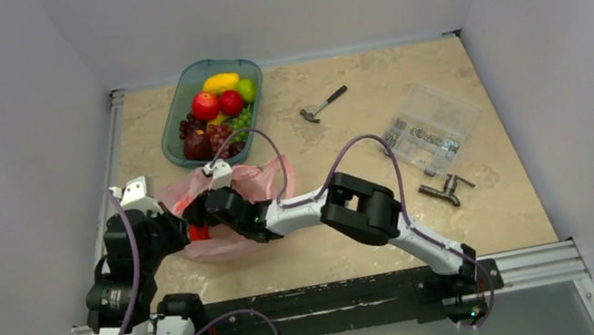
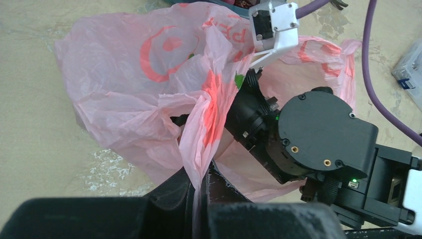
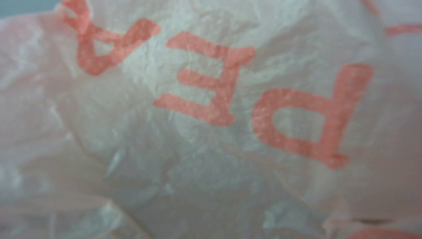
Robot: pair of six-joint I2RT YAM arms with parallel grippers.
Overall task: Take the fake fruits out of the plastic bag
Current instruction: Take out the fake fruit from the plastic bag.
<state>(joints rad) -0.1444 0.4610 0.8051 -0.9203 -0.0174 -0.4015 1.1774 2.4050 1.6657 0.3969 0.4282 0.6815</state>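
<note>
We see one table (image 1: 469, 220), beige and marbled; its near edge is partly covered by the two arms.

One plastic bag (image 1: 237, 238), pink and translucent with red print, lies crumpled near the left end of the near edge. Its contents are hard to make out. A small green patch shows at the mouth in the left wrist view, and we cannot tell what it is.

The left gripper (image 2: 199, 189) is clenched on a fold of the bag's film, which runs up from between its dark fingers. The right gripper (image 2: 246, 117) reaches into the bag's mouth and its fingers are hidden by film. The right wrist view shows only crinkled film and red letters, so we cannot tell whether that claw is released or clenched.

One teal tray (image 1: 173, 120) sits at the far-left corner. It holds fake fruits (image 1: 218, 108): two red round ones, two yellow, one green, plus dark and green grape bunches too clustered to count.

One clear box (image 1: 429, 127) of small parts lies toward the right edge, its contents too small to identify.

One hammer (image 1: 323, 106) lies near the middle of the far edge.

One dark metal fitting (image 1: 447, 189) lies just beside the box, on its near side.
</note>
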